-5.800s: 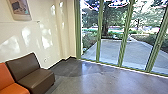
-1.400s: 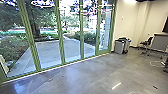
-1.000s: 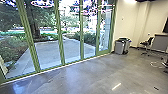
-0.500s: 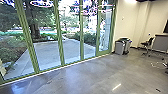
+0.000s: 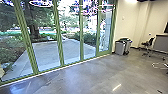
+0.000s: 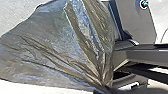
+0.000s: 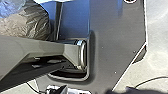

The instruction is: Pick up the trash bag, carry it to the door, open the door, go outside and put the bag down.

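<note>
Left end effector (image 6: 102,89) is clamped on the gathered neck of the bag (image 6: 50,47), so the pickup part looks done. No clue on the right end effector (image 7: 86,90), can't tell if it's open or closed. The bag spreads out from that pinch and sits close by the robot's own body. Can't tell whether its underside clears the floor (image 5: 82,81).

I'd call this the carry, still indoors. The glass wall (image 5: 59,37) runs from about 10 to 1 o'clock, with the pavement (image 5: 46,53) behind it around 11. I honestly can't tell which panel is the door. Bins (image 5: 120,47) are by the wall's end between 1 and 2 o'clock, chair (image 5: 147,45) near 2.

My tips: keep that grip snug and the left arm quiet, cause thin plastic will probably swing or rip on a jerky turn. Go slow, hold the bag off the base, and give the bins and the white cable (image 5: 160,65) at 2 o'clock some room. Square up before getting near the glass.
</note>
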